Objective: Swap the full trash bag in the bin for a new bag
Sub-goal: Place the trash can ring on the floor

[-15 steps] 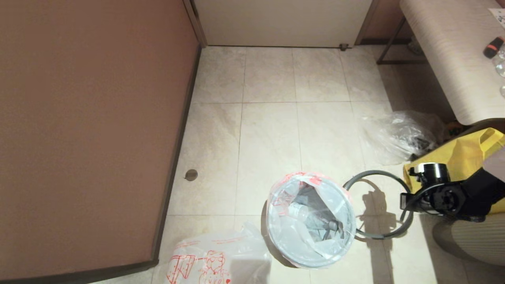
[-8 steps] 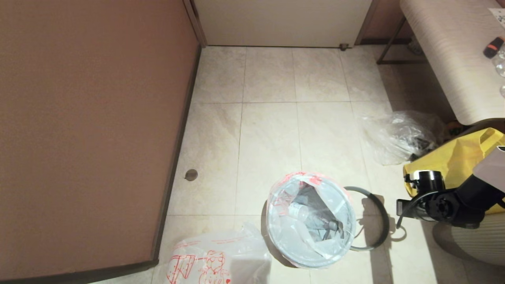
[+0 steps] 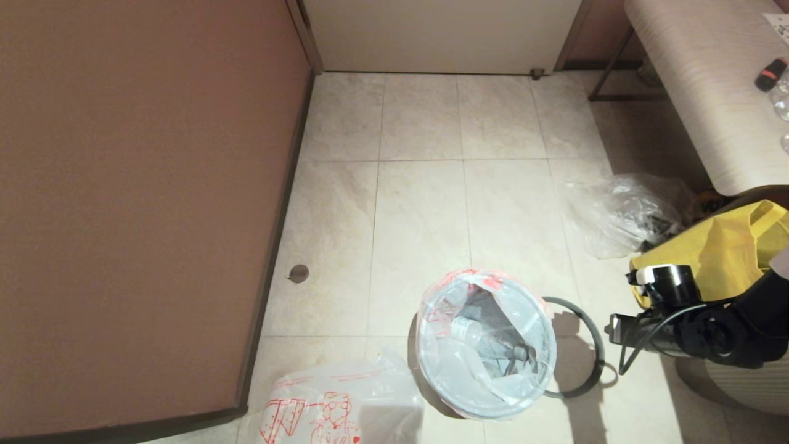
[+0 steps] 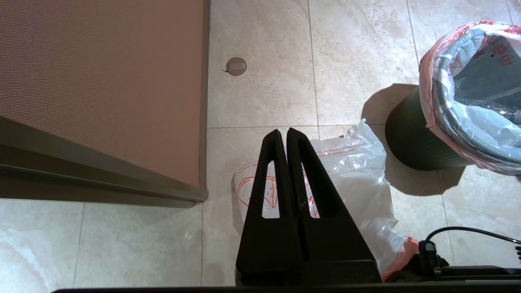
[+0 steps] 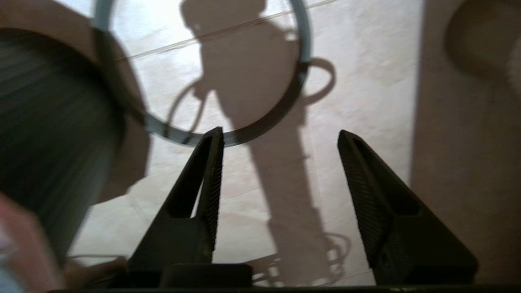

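Bin (image 3: 431, 394) holds the full trash bag (image 3: 487, 345).

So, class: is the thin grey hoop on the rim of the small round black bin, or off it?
Off. The thin grey hoop lies flat on the floor tiles beside the small round black bin, whose rim carries only the bag's folded edge.

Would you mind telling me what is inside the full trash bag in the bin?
Inside the full trash bag a clear plastic bottle lies on grey crumpled rubbish; anything deeper is covered.

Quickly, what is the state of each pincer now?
Left pincer: closed, holding nothing.
Right pincer: open, empty, above the grey hoop lying on the floor.
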Robot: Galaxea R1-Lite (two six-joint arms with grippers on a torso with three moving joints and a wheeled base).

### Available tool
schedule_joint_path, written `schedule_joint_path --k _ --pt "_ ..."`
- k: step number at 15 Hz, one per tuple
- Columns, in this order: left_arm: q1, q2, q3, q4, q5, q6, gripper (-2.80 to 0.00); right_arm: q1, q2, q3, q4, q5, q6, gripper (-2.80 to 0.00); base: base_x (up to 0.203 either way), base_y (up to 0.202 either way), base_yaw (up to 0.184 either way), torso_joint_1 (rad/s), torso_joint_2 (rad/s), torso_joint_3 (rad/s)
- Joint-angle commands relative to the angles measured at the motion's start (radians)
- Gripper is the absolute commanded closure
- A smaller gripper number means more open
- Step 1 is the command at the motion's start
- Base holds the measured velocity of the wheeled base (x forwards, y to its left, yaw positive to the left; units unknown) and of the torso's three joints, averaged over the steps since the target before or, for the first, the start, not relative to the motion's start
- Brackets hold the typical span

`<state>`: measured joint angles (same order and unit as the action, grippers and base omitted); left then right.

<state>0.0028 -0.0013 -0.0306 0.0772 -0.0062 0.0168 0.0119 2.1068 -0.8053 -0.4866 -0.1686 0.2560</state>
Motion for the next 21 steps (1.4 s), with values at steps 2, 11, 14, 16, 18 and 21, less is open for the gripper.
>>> schedule_joint_path --k 2,11,14,16,18,21 --pt "0.0 0.001 0.0 0.001 0.0 0.0 0.0 0.042 -0.11 0.062 0.012 0.03 0.061 0.0 0.0 0.0 0.0 0.0 0.0 0.0" --pt "0.0 0.001 0.0 0.001 0.0 0.0 0.0 0.073 0.042 0.126 -0.049 0.255 0.135 0.0 0.0 0.0 0.0 0.0 0.0 0.0" --pt "0.0 0.001 0.0 0.001 0.0 0.0 0.0 0.104 0.032 0.138 0.153 0.253 0.112 0.0 0.0 0.0 0.0 0.0 0.0 0.0" --pt "0.0 0.001 0.0 0.001 0.0 0.0 0.0 0.117 -0.048 0.147 0.279 0.296 0.101 0.0 0.0 0.0 0.0 0.0 0.0 0.0" --pt "0.0 0.001 0.0 0.0 0.0 0.0 0.0 0.151 -0.106 0.167 0.295 0.46 0.156 0.0 0.0 0.0 0.0 0.0 0.0 0.0" --pt "0.0 0.001 0.0 0.001 0.0 0.0 0.0 0.198 -0.117 0.187 0.286 0.471 0.195 0.0 0.0 0.0 0.0 0.0 0.0 0.0"
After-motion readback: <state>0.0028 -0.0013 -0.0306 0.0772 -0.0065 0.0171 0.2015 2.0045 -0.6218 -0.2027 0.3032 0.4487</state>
